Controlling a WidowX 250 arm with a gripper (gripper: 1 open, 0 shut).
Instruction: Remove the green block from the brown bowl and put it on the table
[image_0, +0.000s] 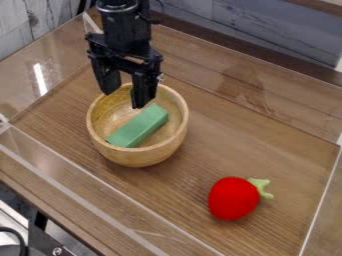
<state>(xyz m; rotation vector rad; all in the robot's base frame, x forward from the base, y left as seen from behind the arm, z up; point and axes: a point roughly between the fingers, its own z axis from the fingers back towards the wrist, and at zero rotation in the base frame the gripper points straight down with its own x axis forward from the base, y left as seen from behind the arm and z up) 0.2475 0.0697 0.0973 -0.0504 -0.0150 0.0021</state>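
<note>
My tool (123, 88) spread wide, empty, above far rim of brown bowl (102, 139). Green block (139, 127) inside bowl, just below-right of tool, long axis diagonal, not yet on surface (254, 120).

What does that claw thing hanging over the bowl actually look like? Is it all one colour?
The gripper is mostly black, with small silvery-grey metal bits: a boxy dark body at the top with two long, narrow fingers running down from it. No coloured markings or labels are visible, and any cables are too dark to make out.
</note>
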